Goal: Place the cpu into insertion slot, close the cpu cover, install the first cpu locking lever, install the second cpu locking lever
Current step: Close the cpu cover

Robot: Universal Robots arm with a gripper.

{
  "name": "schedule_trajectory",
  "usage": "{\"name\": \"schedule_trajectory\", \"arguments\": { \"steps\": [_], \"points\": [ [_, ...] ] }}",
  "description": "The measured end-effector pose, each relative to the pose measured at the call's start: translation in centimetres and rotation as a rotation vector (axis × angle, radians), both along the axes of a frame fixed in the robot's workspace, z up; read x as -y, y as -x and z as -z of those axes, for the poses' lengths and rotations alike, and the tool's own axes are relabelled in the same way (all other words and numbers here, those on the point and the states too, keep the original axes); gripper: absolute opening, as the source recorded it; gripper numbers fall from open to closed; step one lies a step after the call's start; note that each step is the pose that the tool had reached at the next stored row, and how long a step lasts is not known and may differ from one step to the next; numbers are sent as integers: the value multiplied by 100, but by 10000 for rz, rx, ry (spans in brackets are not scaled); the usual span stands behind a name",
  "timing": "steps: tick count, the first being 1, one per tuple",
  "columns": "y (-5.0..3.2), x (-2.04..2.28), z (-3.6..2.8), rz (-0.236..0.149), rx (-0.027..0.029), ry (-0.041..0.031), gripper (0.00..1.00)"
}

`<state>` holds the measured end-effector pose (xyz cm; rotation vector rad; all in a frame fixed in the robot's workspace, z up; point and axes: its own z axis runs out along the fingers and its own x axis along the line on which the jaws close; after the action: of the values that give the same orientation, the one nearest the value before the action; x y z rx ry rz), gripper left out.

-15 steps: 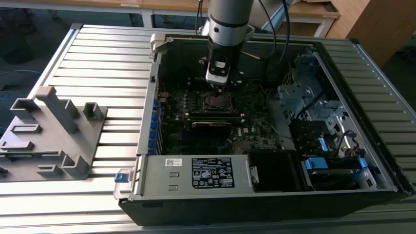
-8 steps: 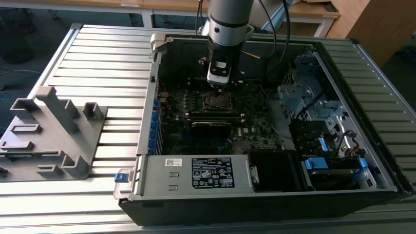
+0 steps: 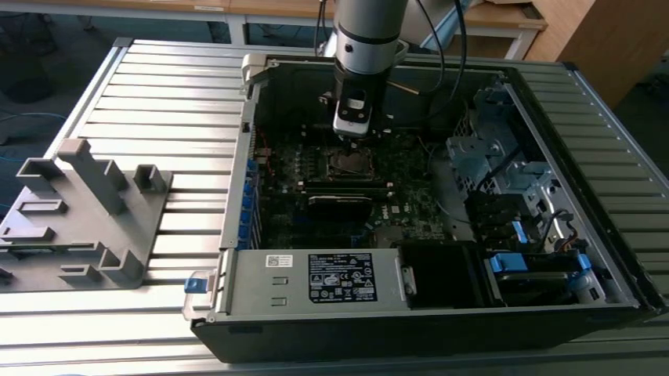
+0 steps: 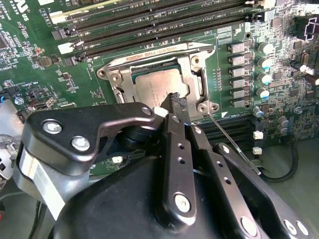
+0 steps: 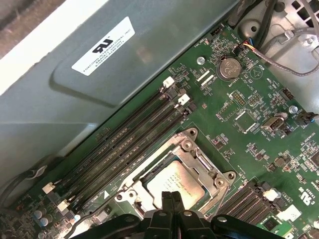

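Above the socket point(image 3: 349, 162), my fingers point(image 5: 169, 199) are pressed together, tips at the socket's edge; the cpu point(image 4: 154, 82) sits in the socket, the cpu cover point(image 4: 187, 74) lying flat over it.

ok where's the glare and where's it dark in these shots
Exterior view: the open black computer case is dim inside, while the ribbed silver metal table around it is brightly lit. Second wrist view: the dull silver-grey square cpu catches a pale sheen by the black claw. First wrist view: a soft glare patch lies on the grey metal case wall.
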<state>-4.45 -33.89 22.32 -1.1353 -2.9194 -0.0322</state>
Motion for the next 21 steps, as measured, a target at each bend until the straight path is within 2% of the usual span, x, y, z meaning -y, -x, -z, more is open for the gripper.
{"name": "schedule_trajectory", "arguments": {
  "steps": [4,7,13,17,21],
  "points": [
    [0,0,0,-48,0,0,11],
    [0,0,1,-361,1,0,11],
    [0,0,0,-388,0,0,11],
    [0,0,1,-657,0,0,11],
    [0,0,1,-691,0,0,11]
  ]
}}
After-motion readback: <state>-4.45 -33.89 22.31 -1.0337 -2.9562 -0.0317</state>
